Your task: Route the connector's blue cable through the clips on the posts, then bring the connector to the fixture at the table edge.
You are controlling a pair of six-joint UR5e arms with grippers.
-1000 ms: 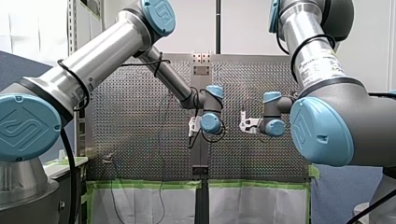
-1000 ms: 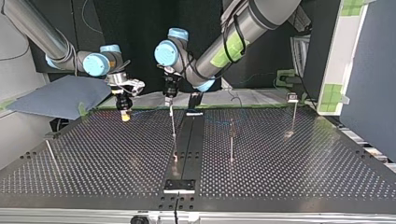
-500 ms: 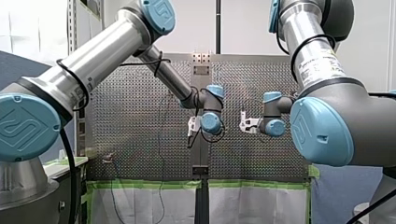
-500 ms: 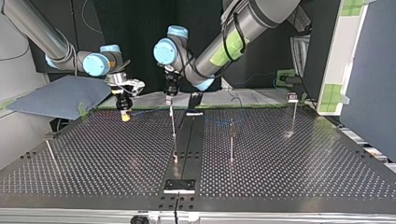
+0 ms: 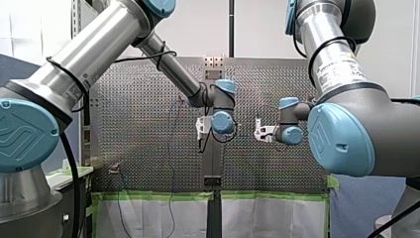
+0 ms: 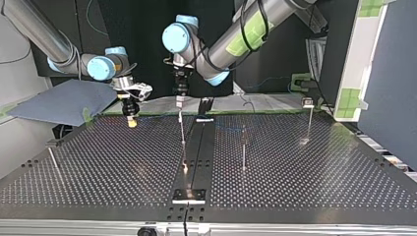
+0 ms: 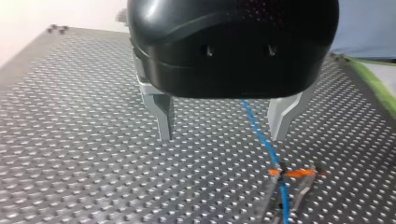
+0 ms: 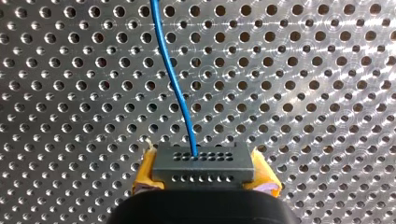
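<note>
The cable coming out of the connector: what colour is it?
The cable is blue, clearest in the right wrist view.

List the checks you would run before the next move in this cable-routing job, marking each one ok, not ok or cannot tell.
1. Grip on the connector by my right pincer: ok, clamped between its yellow pads.
2. Opening of my left pincer: ok, metal fingers apart, holding nothing.
3. Line-up of the blue cable between those fingers: ok, nearer one finger, ungripped.
4. Seating of the cable in the orange clip ahead: cannot tell.
5. Arrival of the connector at the fixture: not ok, far across the table.
</note>
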